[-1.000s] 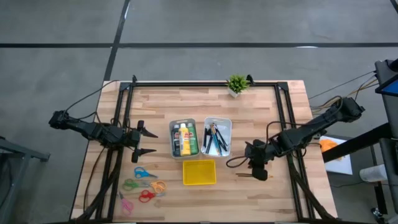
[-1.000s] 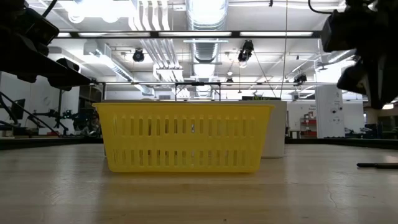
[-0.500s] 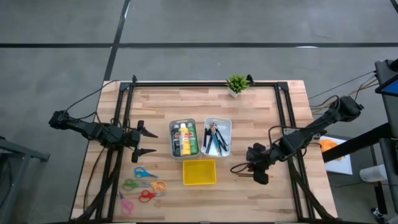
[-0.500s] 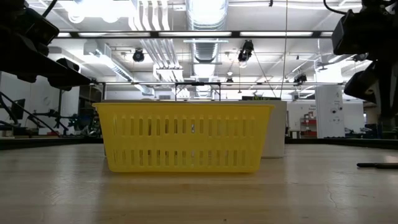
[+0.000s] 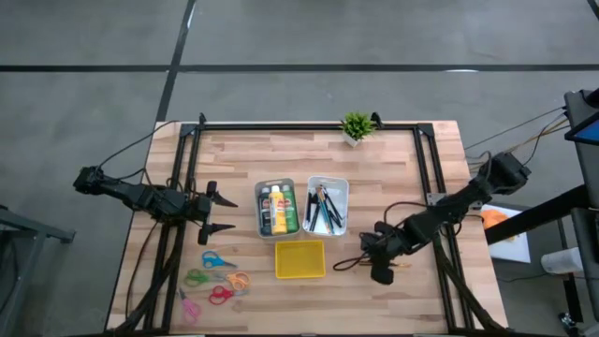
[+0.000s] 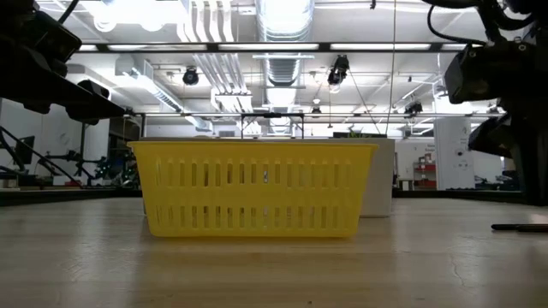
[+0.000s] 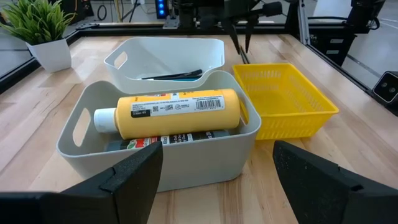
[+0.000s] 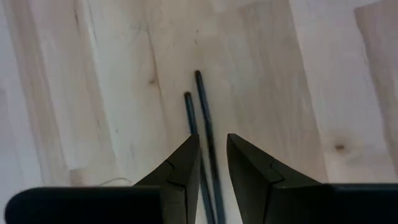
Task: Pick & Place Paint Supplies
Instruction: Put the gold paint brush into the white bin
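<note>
Dark brushes point(image 8: 205, 134), blurred overhead, show between and beyond the right pincer's point(image 8: 211, 155) narrowly parted fingers.

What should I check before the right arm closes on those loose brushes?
1. Two brushes lying on the table under the right gripper: ok.
2. Fingers parted, straddling a brush: ok.
3. Fingers low enough to grip: cannot tell.
4. Brush bin has room: ok.
5. Yellow basket clear of the gripper: ok.
6. Left gripper parked away, open: ok.
</note>
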`<action>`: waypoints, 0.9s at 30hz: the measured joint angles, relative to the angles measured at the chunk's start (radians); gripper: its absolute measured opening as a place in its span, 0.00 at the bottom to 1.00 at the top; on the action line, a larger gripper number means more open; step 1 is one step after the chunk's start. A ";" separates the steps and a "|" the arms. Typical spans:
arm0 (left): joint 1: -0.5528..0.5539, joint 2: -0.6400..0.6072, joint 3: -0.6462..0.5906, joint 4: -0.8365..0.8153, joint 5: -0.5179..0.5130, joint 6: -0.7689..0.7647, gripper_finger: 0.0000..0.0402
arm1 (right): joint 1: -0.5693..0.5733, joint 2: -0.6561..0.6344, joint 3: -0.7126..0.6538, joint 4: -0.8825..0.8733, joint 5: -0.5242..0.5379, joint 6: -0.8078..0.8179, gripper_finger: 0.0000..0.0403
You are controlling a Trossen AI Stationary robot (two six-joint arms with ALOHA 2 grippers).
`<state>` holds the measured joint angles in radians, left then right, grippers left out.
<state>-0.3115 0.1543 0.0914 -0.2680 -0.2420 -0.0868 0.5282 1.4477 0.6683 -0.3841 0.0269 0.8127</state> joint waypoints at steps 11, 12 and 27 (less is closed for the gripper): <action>0.000 0.000 0.000 0.000 0.000 0.000 0.76 | 0.005 0.121 0.046 -0.003 0.004 0.018 0.20; 0.000 0.000 0.000 0.000 0.000 0.000 0.76 | 0.005 0.126 0.048 -0.004 0.006 0.018 0.20; 0.000 0.000 0.000 0.000 0.000 0.000 0.76 | 0.006 0.136 0.049 -0.085 0.116 -0.018 0.20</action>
<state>-0.3111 0.1543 0.0916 -0.2680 -0.2420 -0.0868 0.5346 1.5833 0.7177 -0.4691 0.1426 0.7950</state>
